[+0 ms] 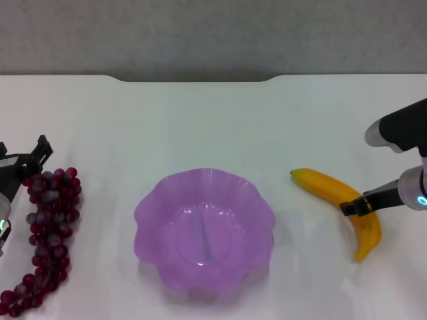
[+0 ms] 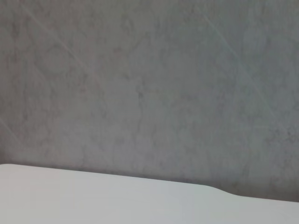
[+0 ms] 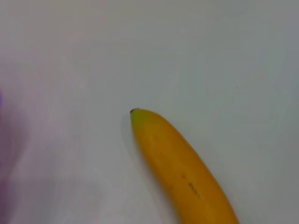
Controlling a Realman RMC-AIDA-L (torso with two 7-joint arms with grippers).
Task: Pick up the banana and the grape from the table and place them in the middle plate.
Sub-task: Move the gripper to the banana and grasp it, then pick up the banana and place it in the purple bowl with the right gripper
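The banana [image 1: 340,200] lies on the white table [image 1: 213,120] to the right of the purple middle plate [image 1: 150,213]; its dark tip points toward the plate. My right gripper [image 1: 357,205] is down at the banana's middle, reaching in from the right edge. In the right wrist view the banana [image 3: 182,172] fills the near part of the picture. The grape [image 1: 47,227] bunch stretches along the left side of the table. My left gripper [image 1: 25,159] stands open at the bunch's far end. Nothing lies in the plate.
The table's notched far edge [image 1: 193,79] runs along a grey wall. The left wrist view shows only that wall and a strip of tabletop [image 2: 93,200].
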